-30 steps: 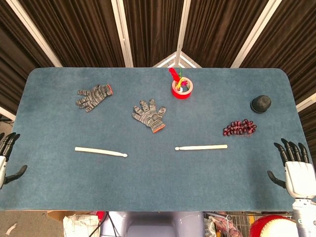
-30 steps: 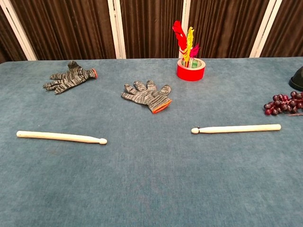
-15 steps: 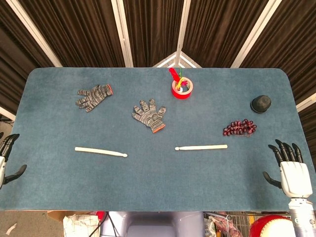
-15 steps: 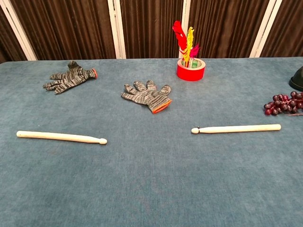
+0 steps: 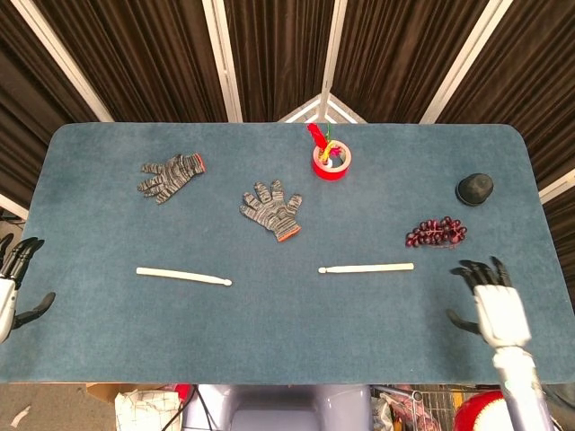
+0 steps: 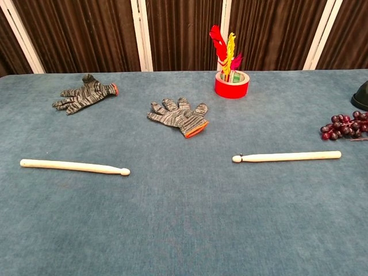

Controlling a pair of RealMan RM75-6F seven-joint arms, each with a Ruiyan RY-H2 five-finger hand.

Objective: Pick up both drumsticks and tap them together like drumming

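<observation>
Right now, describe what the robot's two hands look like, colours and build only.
The right hand has a white, boxy palm shell with slim black fingers and a black thumb, on a white, tapering wrist. The left hand is cut off by the head view's edge: black fingers and thumb and a sliver of white shell show. No cables or markings are visible. The chest view shows neither hand.

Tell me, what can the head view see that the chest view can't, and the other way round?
Only the head view shows the robot's hands: the right hand over the table's right end, fingers spread and empty, and the left hand off the left edge, likewise open. It also shows the black dome-shaped object whole.

The chest view adds nothing new; it merely shows the feathers in the red tape roll from the side.

Both show the left drumstick, right drumstick, two knit gloves and grapes.
</observation>
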